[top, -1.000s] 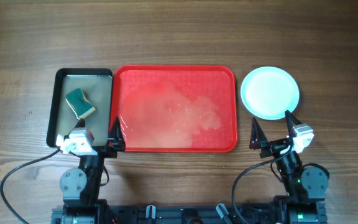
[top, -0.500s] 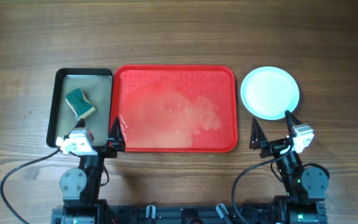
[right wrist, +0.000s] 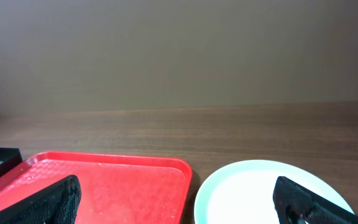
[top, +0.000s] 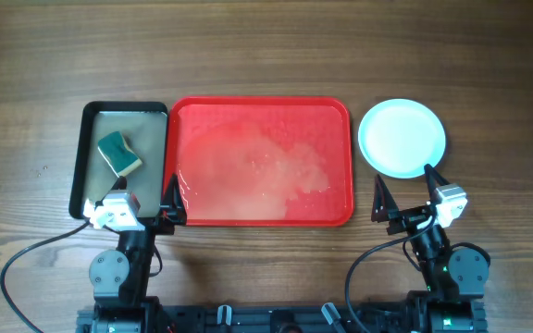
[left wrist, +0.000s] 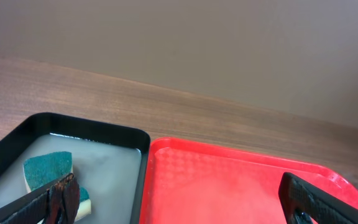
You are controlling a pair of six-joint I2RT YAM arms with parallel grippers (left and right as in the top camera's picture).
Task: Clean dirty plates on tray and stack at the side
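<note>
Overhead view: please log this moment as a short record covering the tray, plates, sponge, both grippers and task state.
red tray: no plates on it; whitish wet film over its floor
plates: on the table right of the tray; only one round outline shows, count cannot be told
sponge: lying in the black tray, left of the red tray, in cloudy liquid
left gripper: open, holding nothing, at the trays' near edge
right gripper: open, holding nothing, at the plates' near edge
task state: looks finished
</note>
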